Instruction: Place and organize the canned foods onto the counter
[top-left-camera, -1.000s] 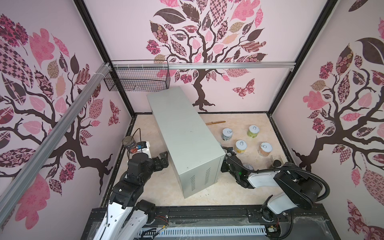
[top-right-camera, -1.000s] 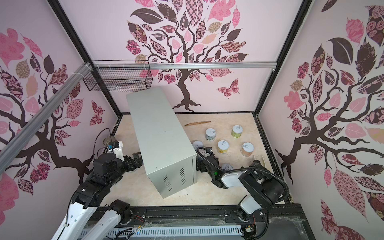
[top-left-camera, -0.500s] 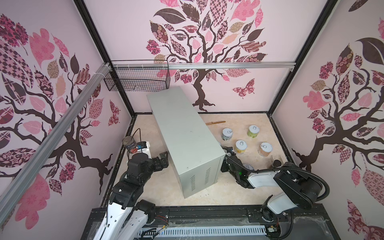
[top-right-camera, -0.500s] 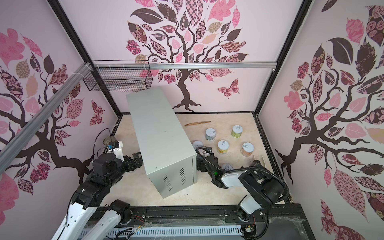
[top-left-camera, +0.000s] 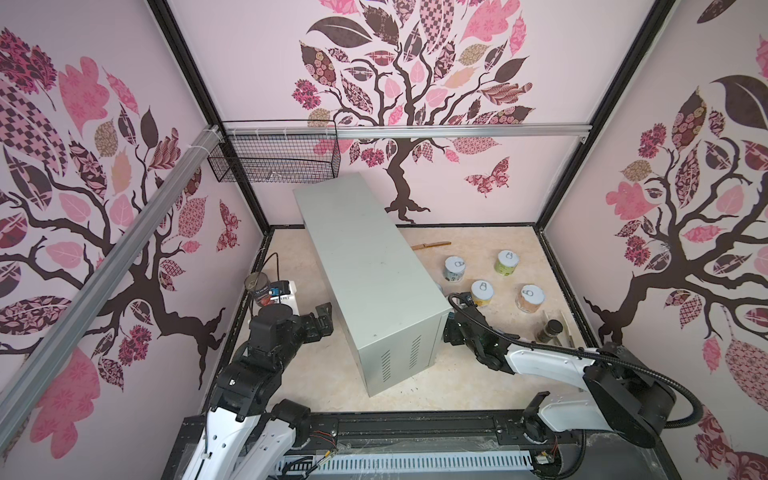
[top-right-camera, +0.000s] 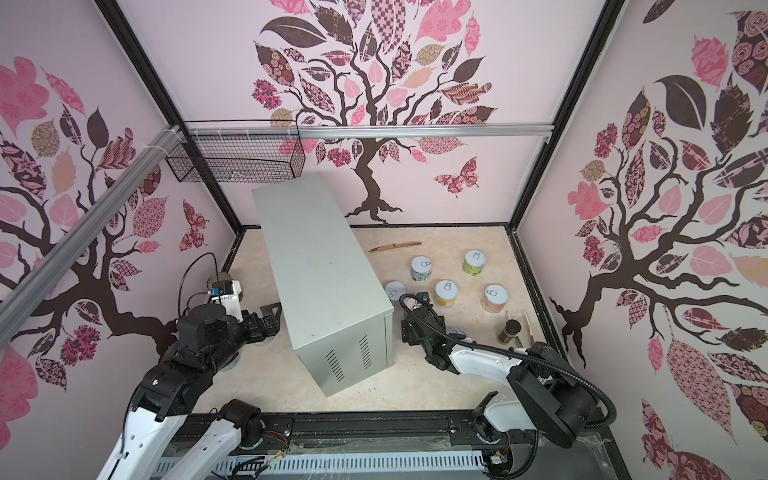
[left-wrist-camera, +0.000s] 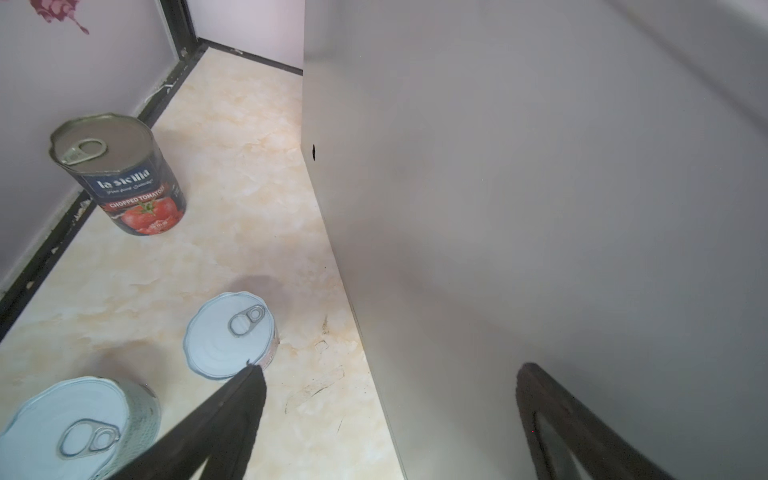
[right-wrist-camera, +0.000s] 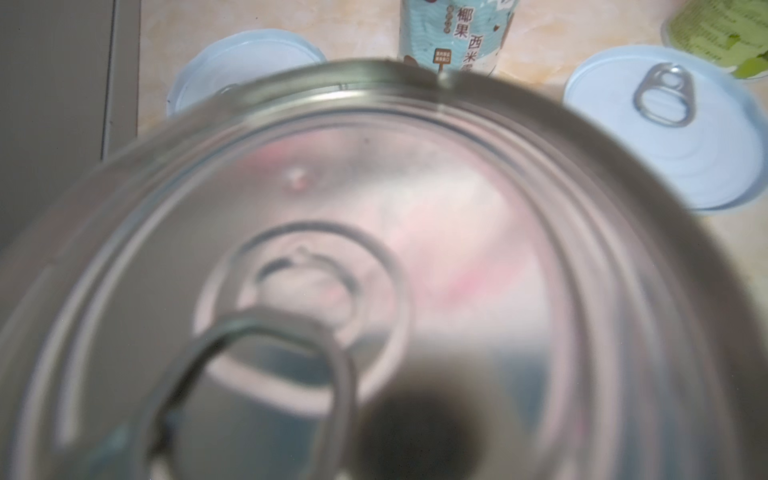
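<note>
The counter (top-left-camera: 365, 266) is a long grey metal box standing on the floor, its top bare. My right gripper (top-left-camera: 451, 328) is low beside its right wall, over a tall tin whose metallic lid (right-wrist-camera: 374, 270) fills the right wrist view and hides the fingers, which reach down either side of it. Several short white-lidded cans (top-left-camera: 482, 292) (top-right-camera: 423, 269) stand on the floor further right. My left gripper (left-wrist-camera: 390, 368) is open and empty against the counter's left wall (left-wrist-camera: 540, 208). A tall tomato tin (left-wrist-camera: 120, 174) and two short cans (left-wrist-camera: 230, 334) (left-wrist-camera: 70, 428) stand near it.
A black wire basket (top-left-camera: 274, 156) hangs on the back rail at the left. A wooden knife (top-left-camera: 430, 246) lies behind the cans. A small dark jar (top-left-camera: 550, 330) stands by the right wall. A white cabled camera is mounted on my left wrist.
</note>
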